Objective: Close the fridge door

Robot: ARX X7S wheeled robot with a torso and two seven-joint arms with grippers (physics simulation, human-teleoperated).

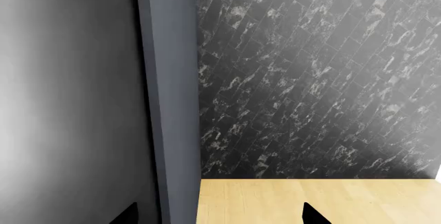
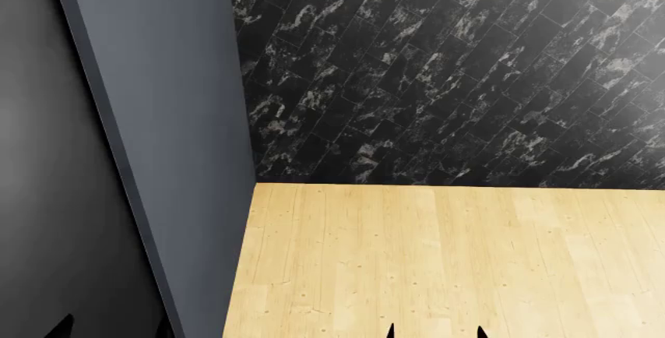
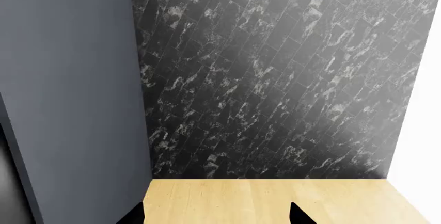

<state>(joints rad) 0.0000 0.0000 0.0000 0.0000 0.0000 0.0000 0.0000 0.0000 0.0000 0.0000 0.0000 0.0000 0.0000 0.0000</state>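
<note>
**Fridge door: flat slab, push it, don't grip**

Fridge door [image 2: 167,120] stands at 9–10 o'clock in head view: dark grey metallic panel, smooth, rigid, no handle visible. Probably heavy on its hinges, slick face; press flat near the free edge. Left gripper [image 2: 112,327] and right gripper [image 2: 434,330] both spread apart, holding nothing. Marble wall [image 2: 457,73] at 12, wood floor [image 2: 447,260] at 6.

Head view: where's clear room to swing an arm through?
Free: the wood floor, bordered by the dark marble wall behind and the blue-grey panel at left. Tight: left of that panel, where the left tool sits against the grey surface.
</note>
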